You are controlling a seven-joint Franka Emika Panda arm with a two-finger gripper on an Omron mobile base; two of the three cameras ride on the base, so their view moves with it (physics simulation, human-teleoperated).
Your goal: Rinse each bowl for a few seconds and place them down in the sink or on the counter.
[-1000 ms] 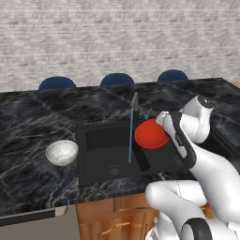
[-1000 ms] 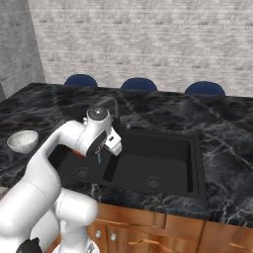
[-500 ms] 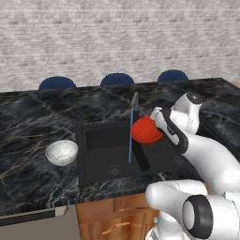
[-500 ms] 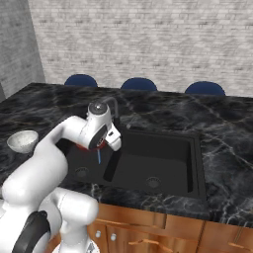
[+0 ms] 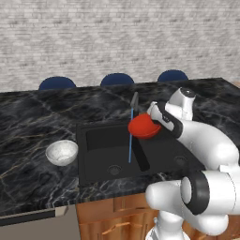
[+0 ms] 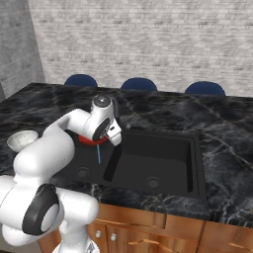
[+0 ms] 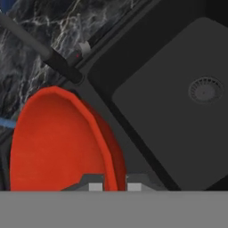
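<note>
1. Holding a red bowl [image 5: 143, 127] by its rim, the gripper [image 7: 111, 183] is closed on it, one finger on each side of the rim, as the hand view shows.
2. The red bowl hangs over the sink [image 5: 101, 161], just beside the thin blue water stream [image 5: 131, 138] that falls from the faucet [image 5: 134, 100] into the left basin.
3. I judge that the step in hand is the rinsing of this bowl: the water runs, and the bowl is near the stream or at its edge.
4. A second bowl, the white bowl [image 5: 62, 152], stands upright on the counter [image 5: 33, 126], to the left of the sink and well apart from the arm.
5. The next move probably calls for bringing the red bowl fully under the stream, then setting it down in a basin or on the counter before going for the white bowl.
</note>
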